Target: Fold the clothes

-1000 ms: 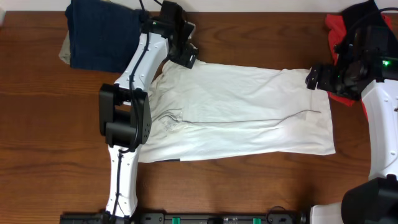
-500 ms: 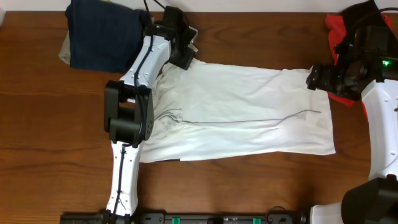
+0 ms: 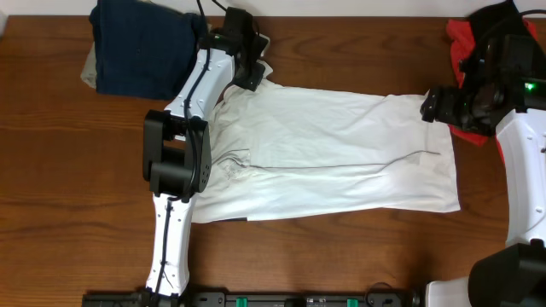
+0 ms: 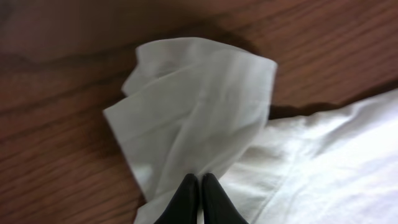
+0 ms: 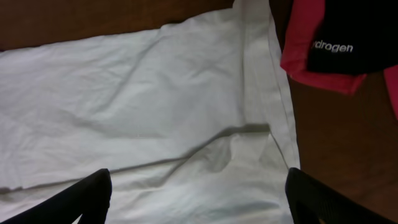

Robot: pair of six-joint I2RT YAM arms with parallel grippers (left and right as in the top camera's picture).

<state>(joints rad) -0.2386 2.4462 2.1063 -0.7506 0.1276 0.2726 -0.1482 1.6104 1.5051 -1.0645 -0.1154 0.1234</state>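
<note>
The white T-shirt (image 3: 341,145) lies spread across the wooden table, folded lengthwise, its hem at the right. My left gripper (image 3: 254,75) is at the shirt's far left corner. In the left wrist view its black fingertips (image 4: 200,182) are pressed together on the bunched white sleeve (image 4: 199,99). My right gripper (image 3: 432,107) hovers over the shirt's far right corner. Its fingers (image 5: 93,190) stand wide apart above the cloth (image 5: 155,93) with nothing between them.
A folded navy garment (image 3: 141,43) sits at the far left on a tan piece (image 3: 89,70). A red and black garment (image 3: 465,38) lies at the far right, close to the hem (image 5: 323,43). Bare wood (image 3: 68,188) surrounds the shirt.
The left gripper's jaws have shut on the sleeve and it has shifted slightly toward the near edge. The right arm has not moved.
</note>
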